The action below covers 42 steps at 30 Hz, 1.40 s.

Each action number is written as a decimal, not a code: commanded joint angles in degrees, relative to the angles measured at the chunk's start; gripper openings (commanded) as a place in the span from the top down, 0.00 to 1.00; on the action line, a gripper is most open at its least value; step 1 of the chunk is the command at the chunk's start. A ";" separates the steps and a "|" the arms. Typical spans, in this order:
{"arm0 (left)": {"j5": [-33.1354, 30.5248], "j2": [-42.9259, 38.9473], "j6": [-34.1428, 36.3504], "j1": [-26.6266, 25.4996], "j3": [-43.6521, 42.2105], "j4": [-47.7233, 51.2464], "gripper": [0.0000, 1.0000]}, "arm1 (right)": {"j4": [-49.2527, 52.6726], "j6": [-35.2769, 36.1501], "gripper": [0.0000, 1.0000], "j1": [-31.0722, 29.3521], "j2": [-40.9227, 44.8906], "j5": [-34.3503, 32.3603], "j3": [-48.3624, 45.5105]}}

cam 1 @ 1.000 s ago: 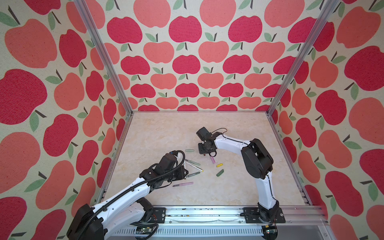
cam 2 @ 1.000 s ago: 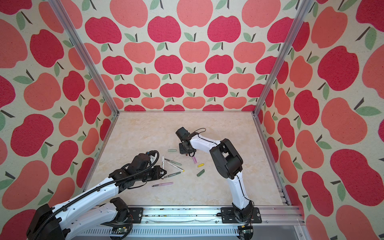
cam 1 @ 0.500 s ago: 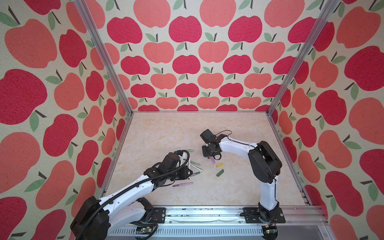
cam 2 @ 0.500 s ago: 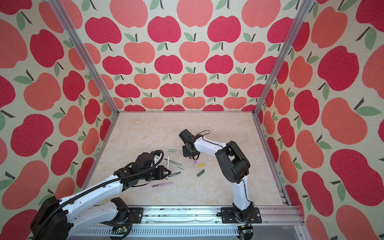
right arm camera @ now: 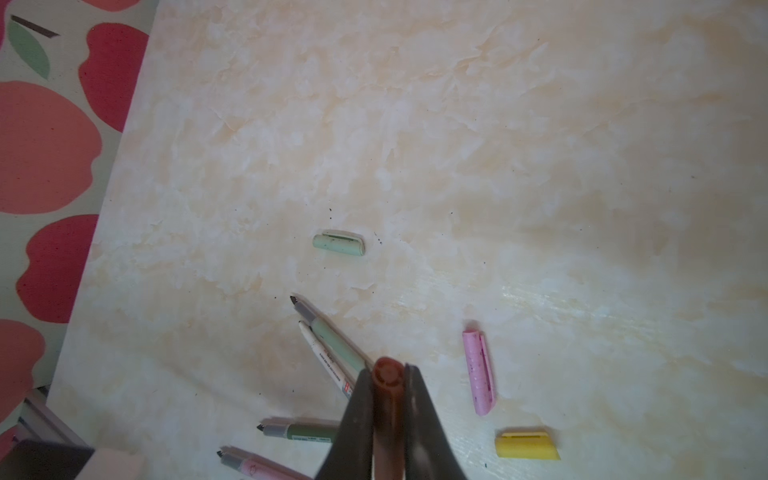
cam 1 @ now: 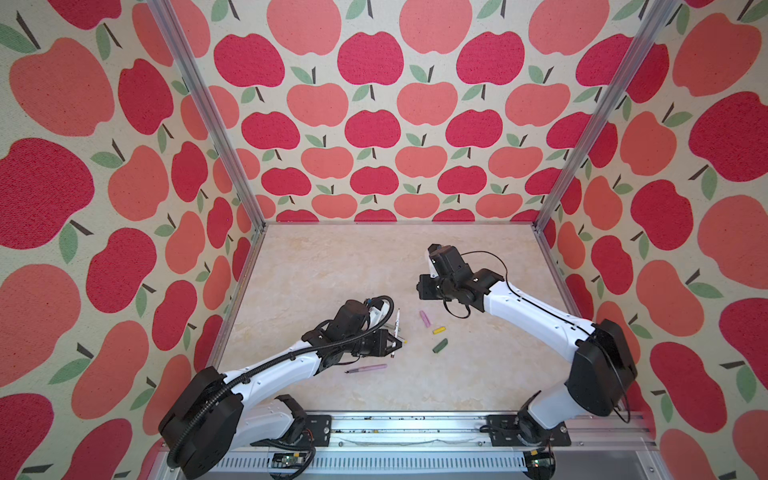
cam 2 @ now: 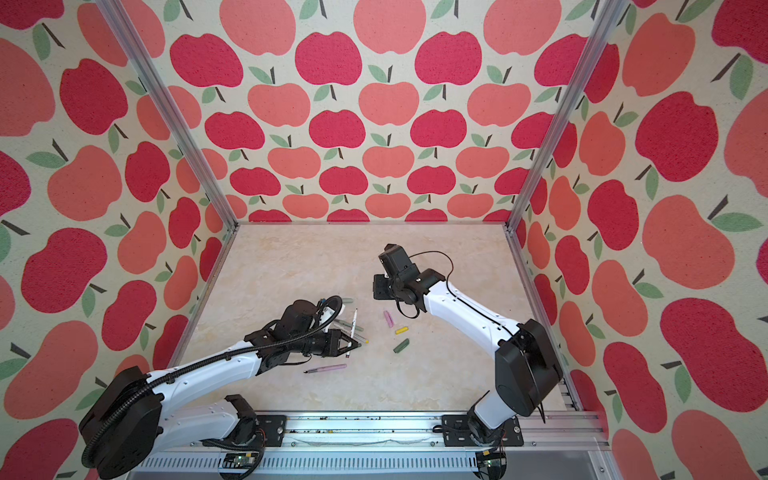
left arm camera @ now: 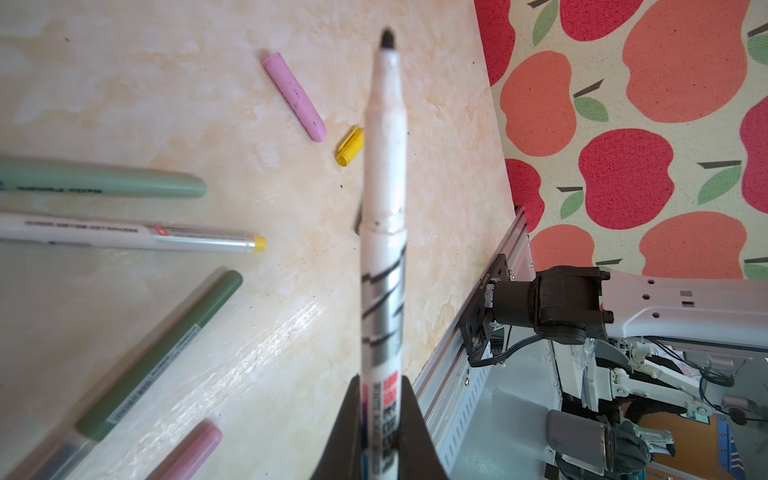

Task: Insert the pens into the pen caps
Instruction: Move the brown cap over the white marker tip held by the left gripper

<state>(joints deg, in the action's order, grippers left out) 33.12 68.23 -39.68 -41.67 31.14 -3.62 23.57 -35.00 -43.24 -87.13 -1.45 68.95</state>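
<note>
Toward the near edge of the worktop (cam 1: 332, 257), a little left of its middle, your left gripper (left arm camera: 382, 388) is clamped on the white pen (left arm camera: 382, 208), low on its printed barrel. The pen's dark tip is bare, and in both top views the pen rises out of the gripper, tilted up toward the far edge. Beside that gripper you have three pens lying flat in a loose fan: the pale green pen (left arm camera: 104, 179), the white-yellow pen (left arm camera: 124, 235) just beside it, and the dark green pen (left arm camera: 166, 353). The pink pen (cam 1: 368, 368) lies alone, closer to the near edge, with its tip toward the left edge. In the right wrist view all four lying pens show bare tips.

Your right gripper (right arm camera: 388, 370) is squeezed on the brown cap (right arm camera: 386, 411), whose open mouth faces out past the fingertips. In both top views that gripper hangs above the worktop just right of its middle, well apart from the left gripper.

Between the two grippers you have three caps loose on the worktop, in a short row running toward the near edge: the pink cap (cam 1: 425, 318), the yellow cap (cam 1: 439, 330), then the dark green cap (cam 1: 440, 345). They are near one another but not touching. The pale green cap (right arm camera: 338, 244) lies by itself, farther toward the far edge than the pens' tips.
</note>
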 commanded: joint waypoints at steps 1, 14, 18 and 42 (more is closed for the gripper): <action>1.59 0.98 -2.58 -0.35 1.86 -5.30 1.00 | -4.73 -3.55 1.00 0.70 3.48 4.56 -2.47; -0.51 0.94 -4.81 -1.84 3.49 -5.95 1.00 | -13.78 -11.62 1.00 0.70 5.18 11.47 -5.40; -0.58 0.94 -4.70 -1.85 3.53 -5.79 1.00 | -15.02 -12.80 1.00 0.62 4.16 12.99 -5.49; -1.57 0.75 -4.36 -2.01 3.77 -5.14 1.00 | -16.27 -14.47 1.00 -0.70 2.23 14.29 -7.33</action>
<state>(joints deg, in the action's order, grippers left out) 31.99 69.76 -44.07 -43.38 33.39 -8.60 8.29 -48.58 -43.55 -84.47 12.16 62.85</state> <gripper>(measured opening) 0.127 0.137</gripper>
